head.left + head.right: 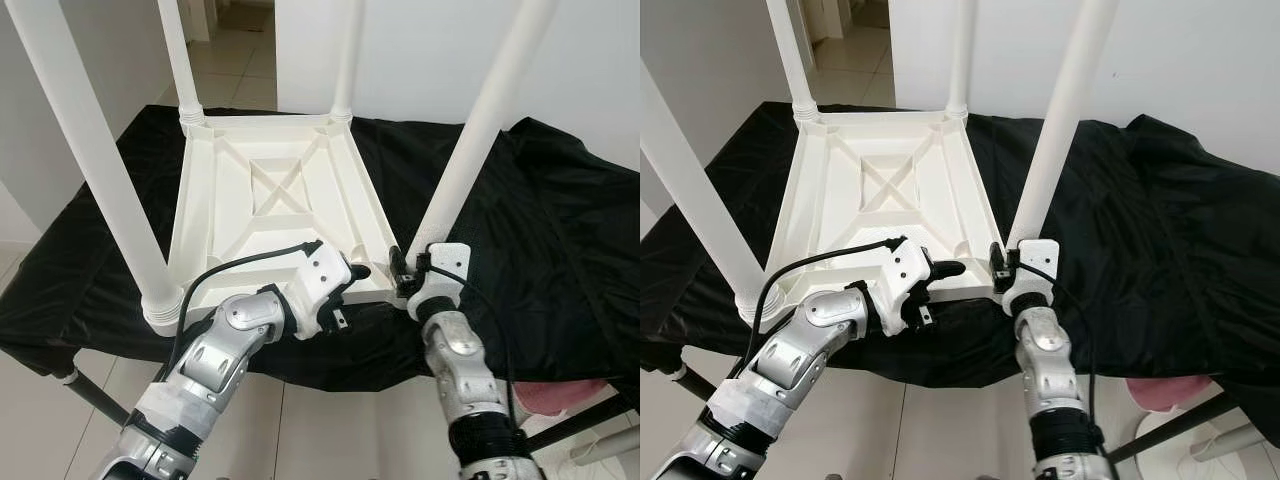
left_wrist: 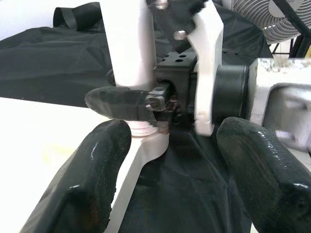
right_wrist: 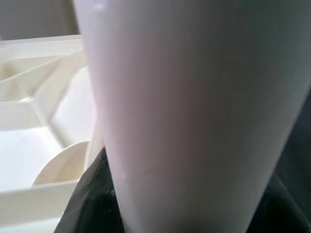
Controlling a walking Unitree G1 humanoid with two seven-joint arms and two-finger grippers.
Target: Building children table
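A white plastic children's table (image 1: 270,190) lies upside down on a black cloth, with all its legs standing up. The near-right leg (image 1: 470,150) stands in the corner socket closest to me. My right gripper (image 1: 405,270) is shut on the base of this leg; one of its fingers (image 2: 116,103) wraps across the leg (image 2: 129,48) in the left wrist view. The same leg (image 3: 194,111) looms close in the right wrist view. My left gripper (image 1: 348,295) hovers open at the table's near edge, just left of that corner, one of its fingers (image 2: 92,179) over the white edge.
The black cloth (image 1: 540,230) covers a low stand and hangs over its front edge. The near-left leg (image 1: 95,150) rises close to my left arm. A pink object (image 1: 570,395) and a fan (image 2: 277,19) stand on the tiled floor to the right. A white wall stands behind.
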